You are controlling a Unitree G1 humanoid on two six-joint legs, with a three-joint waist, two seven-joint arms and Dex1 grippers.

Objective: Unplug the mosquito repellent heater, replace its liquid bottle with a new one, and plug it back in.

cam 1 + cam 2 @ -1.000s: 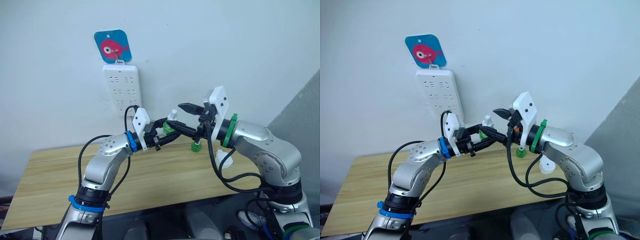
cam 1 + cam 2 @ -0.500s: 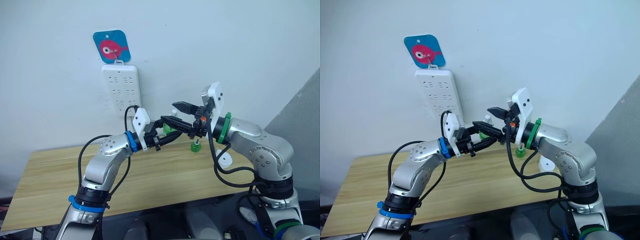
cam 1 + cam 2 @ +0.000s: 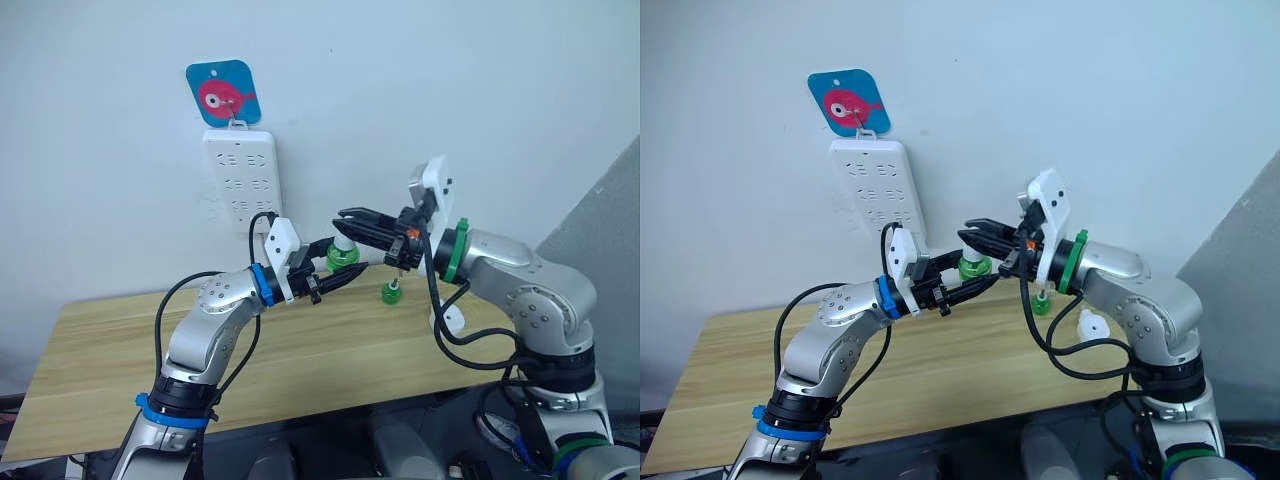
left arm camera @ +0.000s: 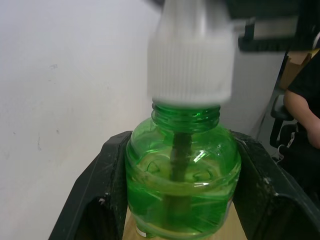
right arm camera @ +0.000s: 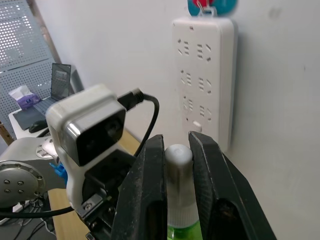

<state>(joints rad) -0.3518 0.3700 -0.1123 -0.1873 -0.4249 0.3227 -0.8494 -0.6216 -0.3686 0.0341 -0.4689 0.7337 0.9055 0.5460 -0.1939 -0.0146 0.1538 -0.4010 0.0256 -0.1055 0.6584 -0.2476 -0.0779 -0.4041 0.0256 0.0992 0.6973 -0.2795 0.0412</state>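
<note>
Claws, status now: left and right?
Left claw: closed on the green bottle.
Right claw: closed on the bottle's white cap.

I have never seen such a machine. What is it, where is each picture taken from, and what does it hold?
It is a humanoid robot with two arms. The two wide pictures come from its head; the two close ones from its wrists. The left gripper clamps a green bottle in the air. The right gripper is closed on its white cap. On the wooden table stand another green bottle and the white heater. A power strip hangs on the wall.
</note>
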